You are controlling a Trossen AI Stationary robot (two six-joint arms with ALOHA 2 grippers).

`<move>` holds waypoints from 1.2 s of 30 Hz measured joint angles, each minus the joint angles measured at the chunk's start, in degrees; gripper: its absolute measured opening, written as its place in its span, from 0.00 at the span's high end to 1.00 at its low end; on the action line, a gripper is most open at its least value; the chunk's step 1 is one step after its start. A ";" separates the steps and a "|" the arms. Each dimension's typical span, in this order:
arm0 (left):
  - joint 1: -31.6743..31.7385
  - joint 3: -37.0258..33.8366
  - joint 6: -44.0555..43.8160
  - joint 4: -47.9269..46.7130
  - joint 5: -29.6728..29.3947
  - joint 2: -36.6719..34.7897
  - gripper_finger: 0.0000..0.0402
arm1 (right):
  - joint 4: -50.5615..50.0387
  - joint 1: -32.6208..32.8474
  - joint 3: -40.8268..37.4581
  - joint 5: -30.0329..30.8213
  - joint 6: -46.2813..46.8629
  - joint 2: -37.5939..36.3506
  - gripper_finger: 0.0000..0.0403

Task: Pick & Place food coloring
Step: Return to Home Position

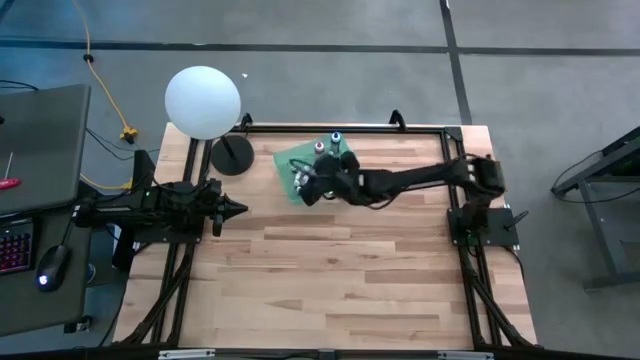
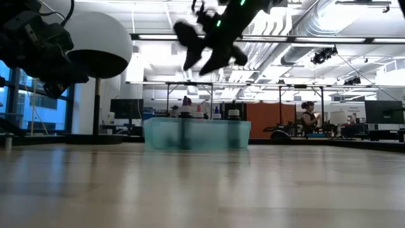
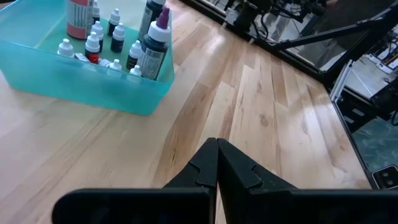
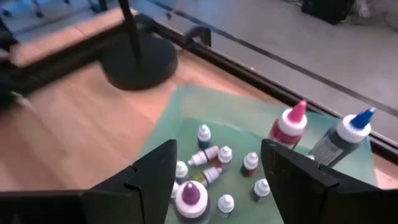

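Wooden table [image 1: 350,270] inspected, with a workshop floor around it and an open lab room beyond, where one person [image 2: 310,118] stood well behind the table.

Green bin [image 1: 296,166] stood near the far edge of the table, just beside the dark base [image 1: 232,155] of a white globe lamp [image 1: 203,100]. All the food coloring [image 3: 93,45] that I could see was inside that bin. None lay on the bare boards. Most were tiny bottles with whitish caps, mainly upright, though at least one lay on its side. Among them stood larger bottles: one with a pink tip [image 4: 290,127], one with a blue tip [image 4: 342,139] and one with a purple cap [image 4: 191,198].

Right gripper [image 1: 305,186] hung in the air above the bin, clear of its rim. Its fingers were spread wide and held nothing. The right arm reached to it from the right edge of the table.

Left gripper [image 3: 216,150] was at the left edge, well apart from the bin and pointing across the boards toward it. Its fingers were pressed together, tip to tip, with nothing between them.
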 joint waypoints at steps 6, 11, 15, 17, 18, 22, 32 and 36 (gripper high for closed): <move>0.00 0.00 0.00 0.04 0.00 0.00 1.00 | -3.61 0.00 0.00 -5.87 0.40 -9.39 0.44; 0.00 0.00 0.00 0.05 0.04 0.00 1.00 | -9.26 0.02 0.02 -10.20 1.34 -18.35 0.44; -0.01 0.00 0.00 0.07 0.02 0.00 1.00 | -14.25 0.02 0.02 -15.52 -0.39 -24.96 0.44; -0.02 0.00 0.00 0.09 0.02 0.00 1.00 | -16.53 0.00 0.04 -18.35 -1.36 -27.89 0.45; -0.02 0.00 0.00 0.03 0.02 0.00 1.00 | -17.78 0.01 0.05 -19.57 -1.41 -29.00 0.45; 0.00 0.00 0.00 0.07 0.02 0.00 1.00 | -23.48 0.15 0.07 -24.10 -1.16 -33.62 0.45; -0.02 0.00 0.00 0.05 0.02 0.00 1.00 | -33.05 7.70 0.07 -18.08 -0.69 -43.68 0.45; 0.00 0.00 0.00 0.07 0.00 0.00 1.00 | -33.06 13.00 -2.09 -10.84 0.21 -49.35 0.45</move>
